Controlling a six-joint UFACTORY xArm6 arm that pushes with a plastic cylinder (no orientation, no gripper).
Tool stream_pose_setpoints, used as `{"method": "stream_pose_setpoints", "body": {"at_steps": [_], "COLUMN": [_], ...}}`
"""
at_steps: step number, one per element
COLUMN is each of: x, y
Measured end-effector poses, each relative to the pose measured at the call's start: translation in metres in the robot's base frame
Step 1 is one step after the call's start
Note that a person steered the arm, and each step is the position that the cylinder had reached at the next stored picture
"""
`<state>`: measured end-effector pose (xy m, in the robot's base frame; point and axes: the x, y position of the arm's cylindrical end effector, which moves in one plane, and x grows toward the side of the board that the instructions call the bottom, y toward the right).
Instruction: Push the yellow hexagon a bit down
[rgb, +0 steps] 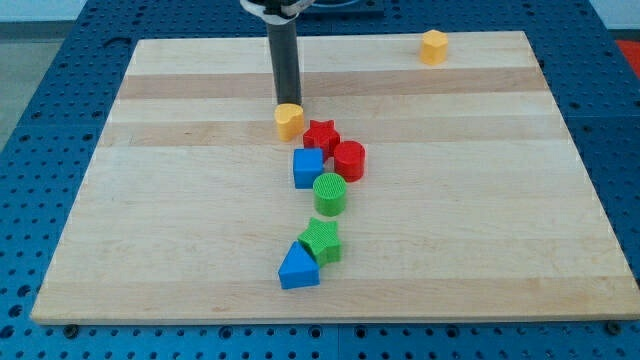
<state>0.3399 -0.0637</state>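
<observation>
Pale wooden board (180, 220) on blue pegboard (40, 120); my tip (288, 103), a jawless tool, holding nothing.

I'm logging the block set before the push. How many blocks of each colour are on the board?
Yellow: 2, the yellow hexagon and the yellow heart-like block
Red: 2, the red star and the red cylinder
Blue: 2, the blue cube and the blue triangle
Green: 2, the green cylinder and the green star
Total: 8

The arm shows only its lowest part. A straight, round rod (286, 65) of dark grey, smooth and unmarked, has the same width along its length and ends in a blunt tip (288, 104). At the view's top it enters a white collar (272, 8) with a dark band, cropped by the edge.
</observation>
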Motion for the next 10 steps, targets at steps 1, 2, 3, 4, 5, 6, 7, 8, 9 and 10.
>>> {"method": "stream_pose_setpoints", "body": {"at_steps": [1,2,3,4,5,6,7,8,9,10], "x": [0.018,0.027,0.027,-0.001,-0.028,-0.034,-0.078,-0.129,-0.134,-0.125], "y": [0.0,0.0,0.0,0.023,0.085,0.171,0.269,0.288,0.257,0.2]}}
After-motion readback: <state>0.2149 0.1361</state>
